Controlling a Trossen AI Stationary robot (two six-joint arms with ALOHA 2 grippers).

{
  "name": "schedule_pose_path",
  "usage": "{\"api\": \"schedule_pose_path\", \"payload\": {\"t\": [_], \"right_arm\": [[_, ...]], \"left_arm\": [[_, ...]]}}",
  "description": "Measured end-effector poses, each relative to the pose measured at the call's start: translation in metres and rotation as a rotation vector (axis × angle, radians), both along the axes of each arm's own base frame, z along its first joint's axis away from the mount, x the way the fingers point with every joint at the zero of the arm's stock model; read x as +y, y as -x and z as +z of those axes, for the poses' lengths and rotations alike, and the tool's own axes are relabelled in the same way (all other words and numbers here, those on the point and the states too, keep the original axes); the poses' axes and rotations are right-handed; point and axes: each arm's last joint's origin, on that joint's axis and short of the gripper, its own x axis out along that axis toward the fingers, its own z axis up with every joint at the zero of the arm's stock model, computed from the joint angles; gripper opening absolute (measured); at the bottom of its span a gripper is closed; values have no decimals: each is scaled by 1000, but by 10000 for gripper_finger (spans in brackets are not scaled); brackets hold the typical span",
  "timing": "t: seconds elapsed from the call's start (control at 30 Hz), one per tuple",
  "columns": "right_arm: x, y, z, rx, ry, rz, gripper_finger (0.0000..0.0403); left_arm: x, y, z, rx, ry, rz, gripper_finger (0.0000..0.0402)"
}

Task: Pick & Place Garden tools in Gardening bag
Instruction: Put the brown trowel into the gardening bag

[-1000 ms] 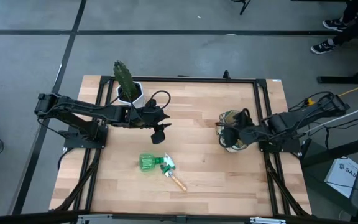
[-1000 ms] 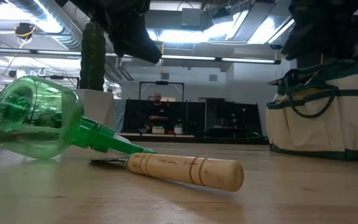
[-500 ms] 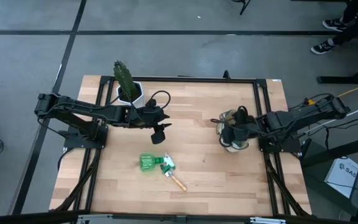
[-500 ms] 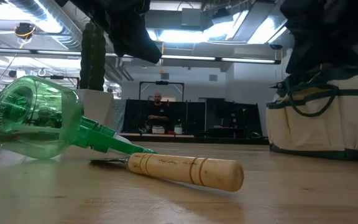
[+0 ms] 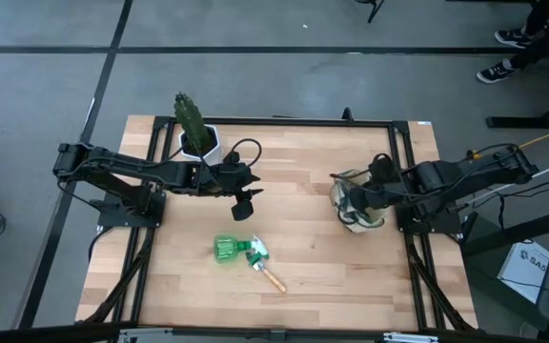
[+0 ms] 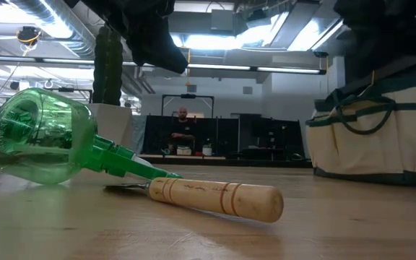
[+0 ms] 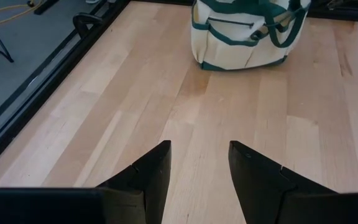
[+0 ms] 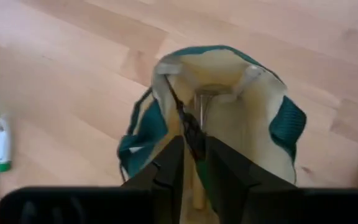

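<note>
Placement into bag (image 5: 355, 206) judged as step in hand, with right gripper (image 8: 194, 142) positioned directly over bag's open mouth at right side of table. Fingers nearly pressed together, pinched on thin dark item (image 8: 180, 111) reaching down into opening; judged to be one of the tools, kind not determinable. Metal part of another tool seen deeper inside bag. Next move judged to call for parting of fingers to drop item, followed by straight lift clear of green handles to avoid dragging bag. Left gripper (image 7: 199, 152) hung above bare wood near table centre, just beside cactus pot (image 5: 201, 143); fingers spread, nothing held, nothing touched. Green spray bottle (image 5: 229, 250) found lying on its side toward front of table, touching wooden-handled tool (image 5: 273, 279), both well apart from bag and from either gripper. Pick-up of these two judged not yet done.
</note>
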Motion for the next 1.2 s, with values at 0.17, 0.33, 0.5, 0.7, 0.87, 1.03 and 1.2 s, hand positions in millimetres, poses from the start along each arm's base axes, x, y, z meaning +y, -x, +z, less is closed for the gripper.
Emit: {"api": "schedule_pose_path", "payload": {"t": [0.17, 0.33, 0.5, 0.7, 0.87, 1.03, 1.2], "right_arm": [[2, -6, 12, -75, -8, 28, 68], [12, -30, 18, -213, -4, 220, 68], [30, -62, 20, -342, 68, 443, 68], [54, -102, 7, -441, 67, 622, 68], [76, -132, -19, -452, 72, 782, 68], [100, -154, -46, -489, 84, 856, 68], [125, -169, -65, -614, -15, 859, 68]], "left_arm": [[0, 0, 0, 0, 0, 0, 157], [0, 0, 0, 0, 0, 0, 157], [0, 0, 0, 0, 0, 1, 157], [0, 0, 0, 0, 0, 0, 157], [0, 0, 0, 0, 0, 0, 157], [0, 0, 0, 0, 0, 0, 157], [0, 0, 0, 0, 0, 1, 157]]}}
